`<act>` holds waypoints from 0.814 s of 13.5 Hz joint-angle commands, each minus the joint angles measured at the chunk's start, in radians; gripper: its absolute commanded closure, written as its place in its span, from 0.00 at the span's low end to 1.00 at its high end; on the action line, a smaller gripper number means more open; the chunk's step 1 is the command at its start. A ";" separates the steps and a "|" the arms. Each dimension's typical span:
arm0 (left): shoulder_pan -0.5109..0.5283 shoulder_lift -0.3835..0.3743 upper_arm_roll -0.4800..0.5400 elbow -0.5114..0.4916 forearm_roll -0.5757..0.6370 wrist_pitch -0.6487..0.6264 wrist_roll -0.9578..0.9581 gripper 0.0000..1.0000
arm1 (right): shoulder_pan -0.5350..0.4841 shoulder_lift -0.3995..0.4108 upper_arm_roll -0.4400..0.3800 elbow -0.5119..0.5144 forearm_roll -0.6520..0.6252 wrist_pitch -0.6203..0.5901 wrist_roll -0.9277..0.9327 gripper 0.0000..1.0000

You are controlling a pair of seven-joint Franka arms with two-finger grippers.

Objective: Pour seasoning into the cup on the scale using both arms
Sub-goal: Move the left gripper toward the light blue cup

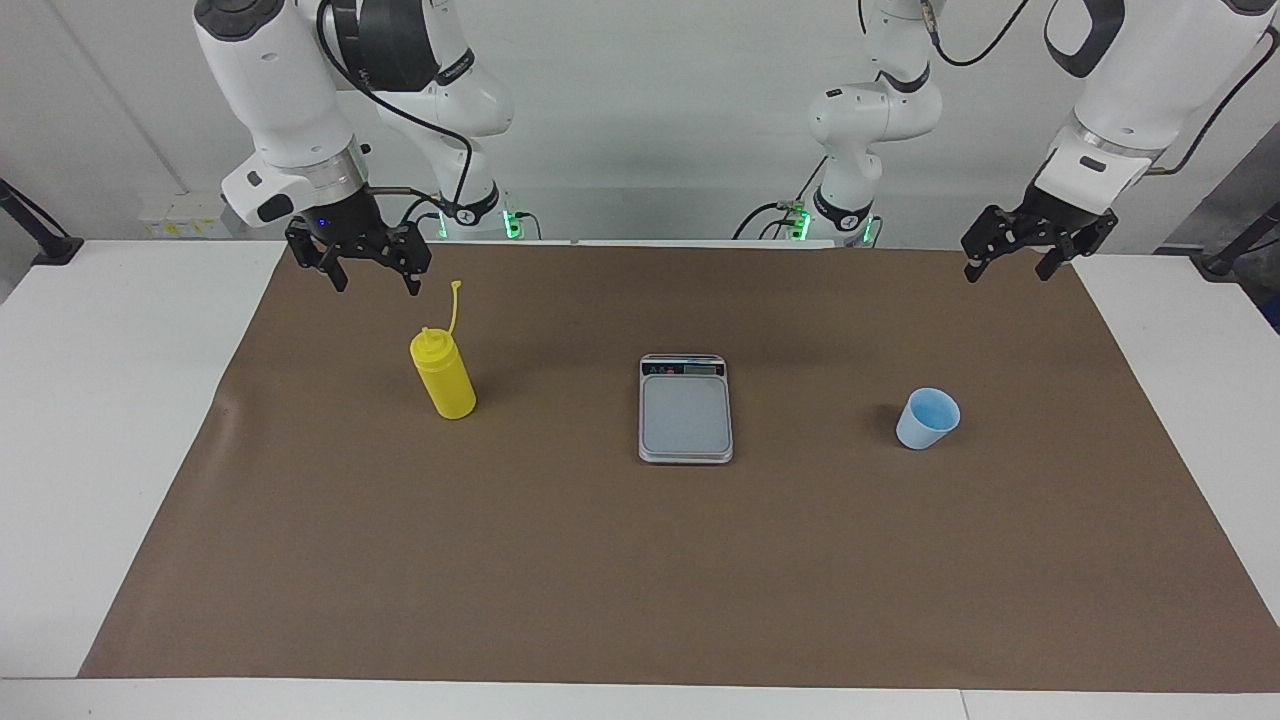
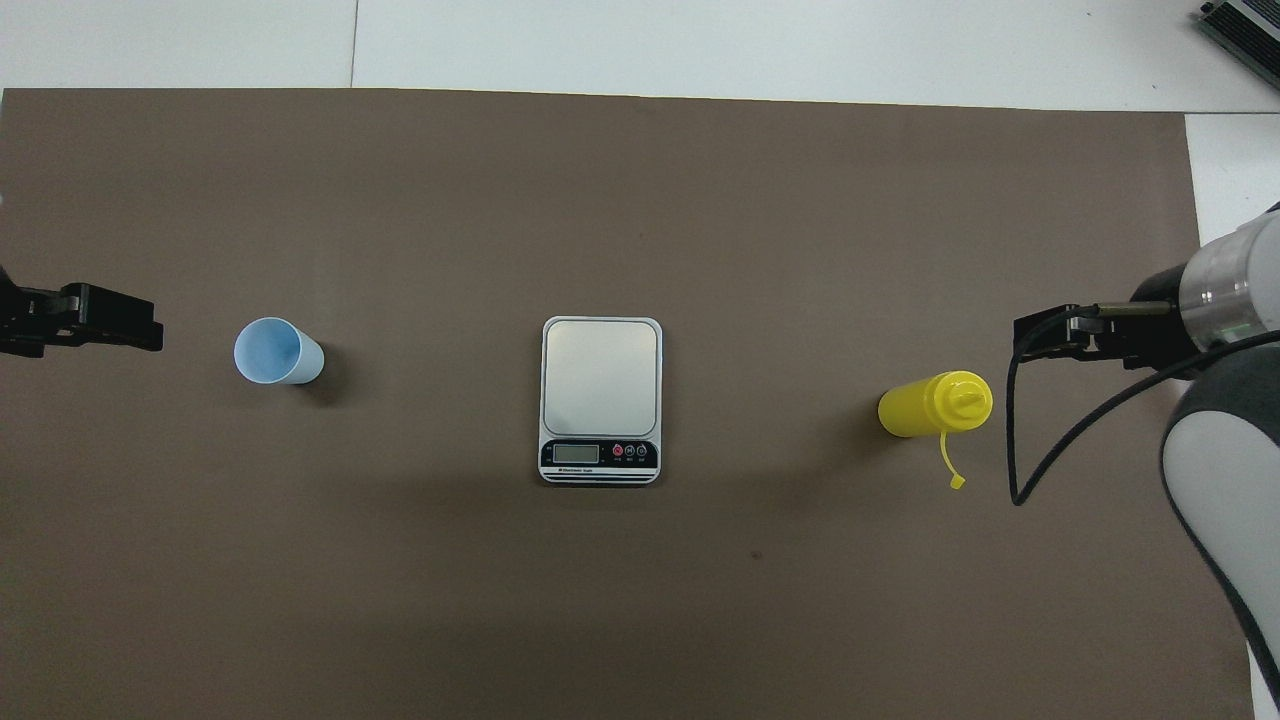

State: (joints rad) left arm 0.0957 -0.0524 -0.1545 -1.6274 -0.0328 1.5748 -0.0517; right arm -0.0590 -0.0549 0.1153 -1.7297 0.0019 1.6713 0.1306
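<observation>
Facing view: scale (image 1: 685, 410) mid-mat, plate bare. Seasoning (image 1: 443, 375) upright toward right arm's end; cup (image 1: 928, 418) toward left arm's end. Right gripper (image 1: 371, 266) and left gripper (image 1: 1012, 254) raised, jaws open, empty.

Bright, even overhead light; soft faint shadows; sharp focus.
</observation>
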 commanded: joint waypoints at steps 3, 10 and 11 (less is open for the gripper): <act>-0.007 0.005 0.004 0.007 0.017 -0.013 0.018 0.00 | -0.012 -0.026 0.001 -0.028 0.021 0.001 -0.023 0.00; 0.005 -0.038 0.012 -0.119 0.016 0.100 0.018 0.00 | -0.013 -0.026 0.001 -0.031 0.021 0.004 -0.023 0.00; 0.010 -0.041 0.015 -0.158 0.017 0.144 0.018 0.00 | -0.013 -0.026 0.001 -0.031 0.021 0.002 -0.023 0.00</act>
State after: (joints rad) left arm 0.0970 -0.0548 -0.1483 -1.6819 -0.0289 1.6332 -0.0455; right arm -0.0590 -0.0552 0.1153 -1.7321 0.0019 1.6713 0.1306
